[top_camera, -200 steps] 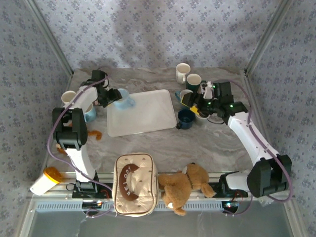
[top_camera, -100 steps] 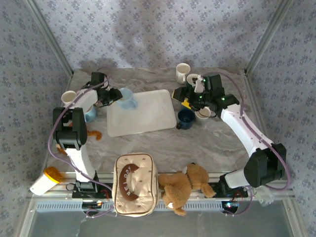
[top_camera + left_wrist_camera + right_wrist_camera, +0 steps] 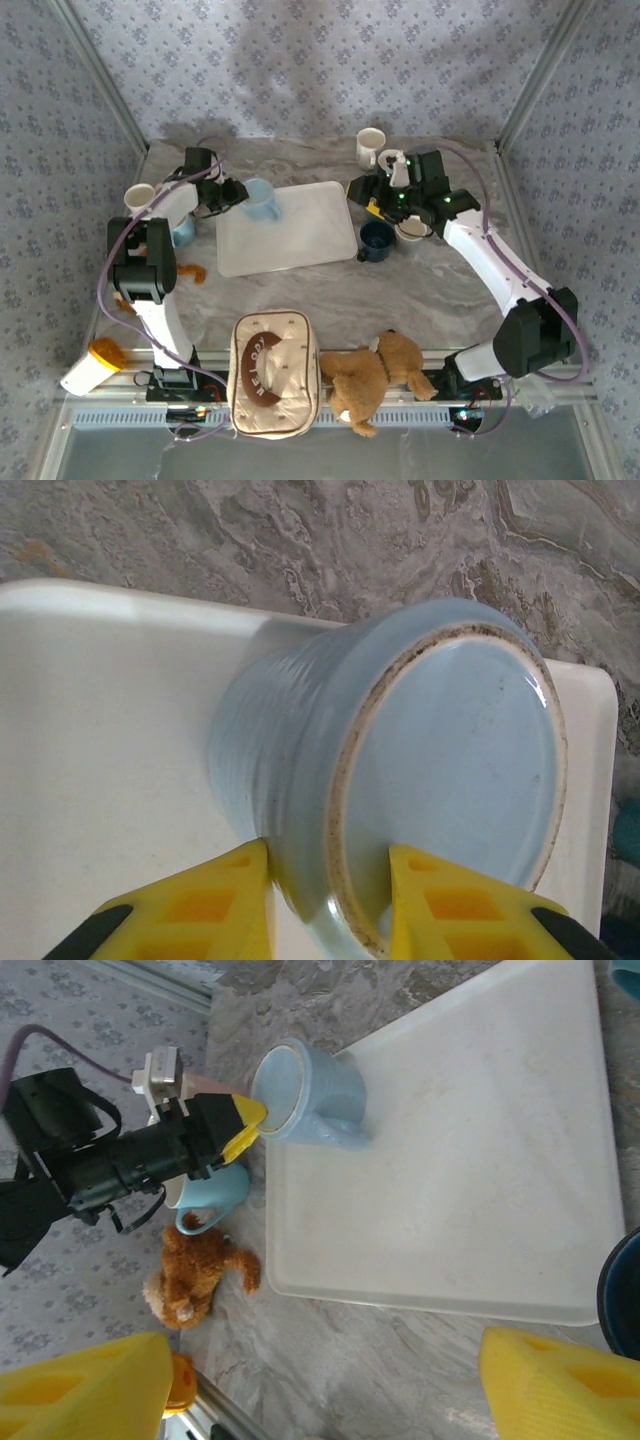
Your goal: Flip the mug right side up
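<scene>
The left gripper is at the far left corner of the tray. It pinches the bottom edge of the light blue mug. The mug stands upside down on that corner. In front of the tray is a tan pouch; its dark letters are too small to read. A dark blue mug sits just beside the tray's right edge. Near that edge the right gripper hangs wide open, holding nothing.
</scene>
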